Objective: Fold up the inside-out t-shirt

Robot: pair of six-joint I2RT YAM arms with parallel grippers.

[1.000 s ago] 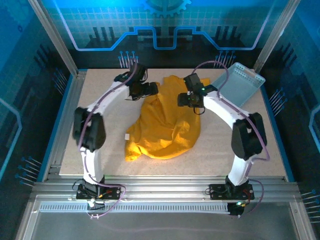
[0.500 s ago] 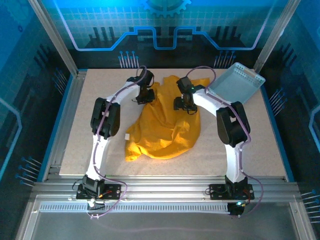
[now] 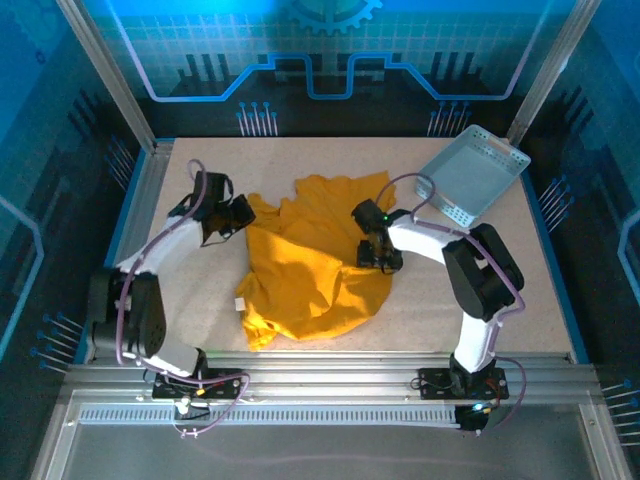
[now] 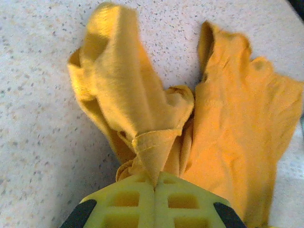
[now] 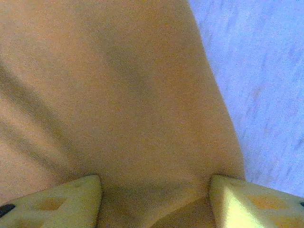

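The table (image 3: pixel 190 290) has a pale speckled top. A yellow t-shirt (image 3: pixel 310 270) lies crumpled across its middle, spreading from the far centre toward the near left, with a small white tag (image 3: pixel 241 304) at its left edge. A pale blue perforated basket (image 3: pixel 472 180) sits askew at the far right corner, near the t-shirt's far right tip.

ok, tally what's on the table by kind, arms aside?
yellow t-shirt: 1
blue-grey basket: 1
Total: 2
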